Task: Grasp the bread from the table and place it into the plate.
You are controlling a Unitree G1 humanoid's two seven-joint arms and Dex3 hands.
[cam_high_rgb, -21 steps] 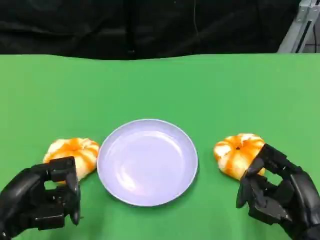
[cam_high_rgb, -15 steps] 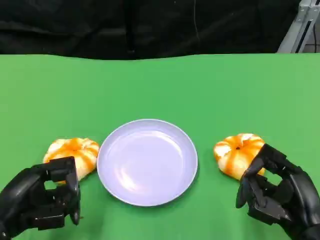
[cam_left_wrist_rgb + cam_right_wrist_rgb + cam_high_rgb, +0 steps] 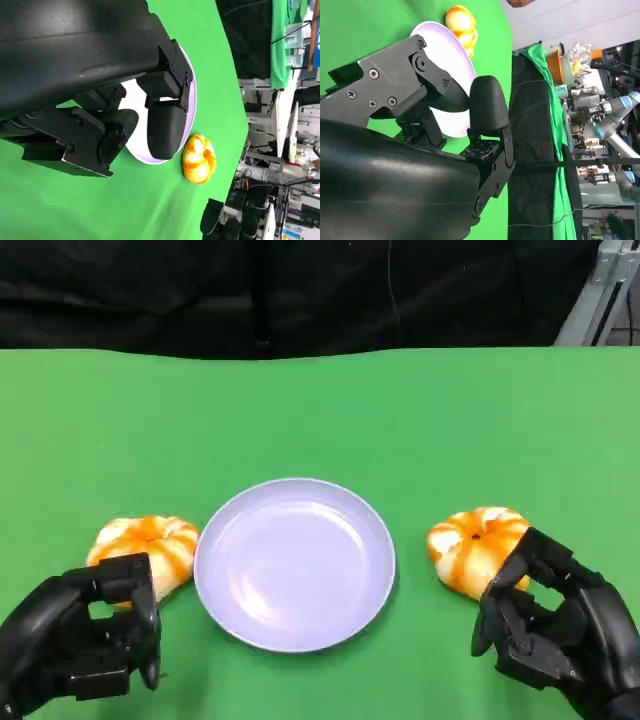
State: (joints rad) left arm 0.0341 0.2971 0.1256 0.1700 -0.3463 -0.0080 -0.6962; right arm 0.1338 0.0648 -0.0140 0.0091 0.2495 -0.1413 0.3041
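We have two round orange-and-white glazed bread rolls on the green desk, one on each side of the round pale lilac plate that sits between them toward the near edge. The left roll lies just beside the plate's left rim, and our black left hand hangs directly on its near side, fingertips close to the roll or perhaps brushing it; we cannot tell which. The right roll lies a little off the plate's right rim, and our black right hand sits on its near right side, its upper fingers overlapping the roll's edge in the head view, though contact is not certain. Both hands hold nothing, fingers nearly closed and curled. Neither roll has a marked long axis, so approach angle matters little. As we judge it, each hand is near its own roll, with the right slightly more engaged; the coming move is a short reach away from us over a roll, closing on it, then carrying it inward to the plate.
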